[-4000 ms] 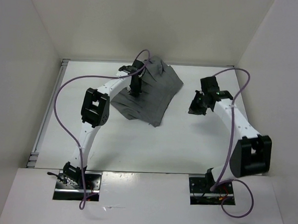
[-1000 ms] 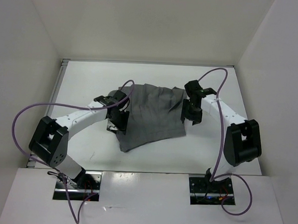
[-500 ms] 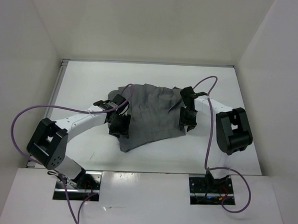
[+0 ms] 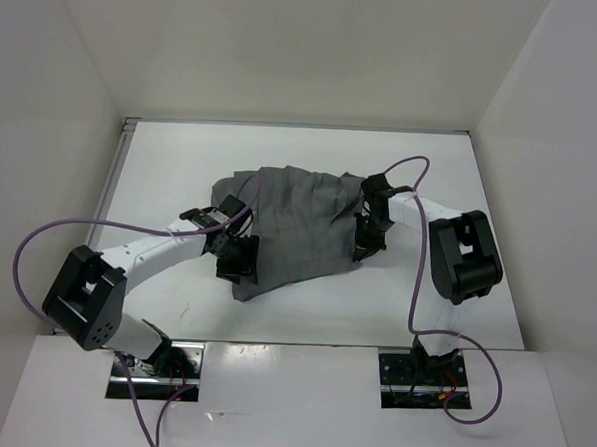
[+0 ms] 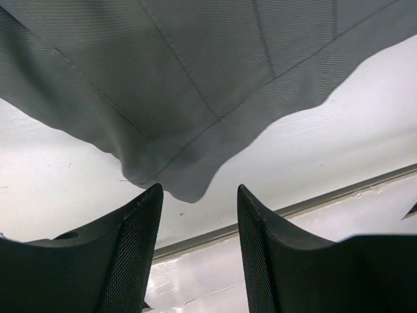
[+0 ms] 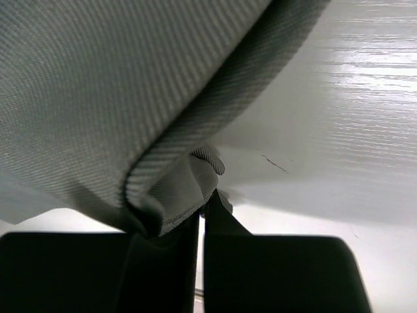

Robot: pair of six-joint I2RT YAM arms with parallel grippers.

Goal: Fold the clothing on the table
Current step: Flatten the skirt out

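Top external view. Soft dark-grey pleated fabric garment (image 4: 303, 229) lies spread on the flat white matte table (image 4: 171, 167), roughly mid-table, its wide side running left to right, with a rumpled lobe at the far-left corner. Left gripper (image 4: 238, 261) sits low at the garment's near-left edge. Right gripper (image 4: 366, 241) sits low at its right edge. The two arms bracket the cloth from either side. Jaw gaps are too small to read from here.

Left wrist view. The two dark textured fingers (image 5: 127, 261) stand well apart with bare table between them. A drooping corner of the garment's hem hangs just ahead of the gap, reaching about level with the fingertips but not between them. Nothing is gripped on this side.

Right wrist view. Jaws are pressed together with only a sliver between. A thick rolled fold of the garment's edge is bunched at the fingertips and pinched there. The rest of the cloth rises away over the lens, with bare table to the right.

Judgement. The step in hand is taking hold of two edge points before the first fold. The right side looks secured and the left is not. Next the left gripper likely needs to ease forward until the hem corner sits between its fingers, then close. After that both arms can lift and carry the edge across. Risk: the left may catch only one layer, or nudge the corner away.
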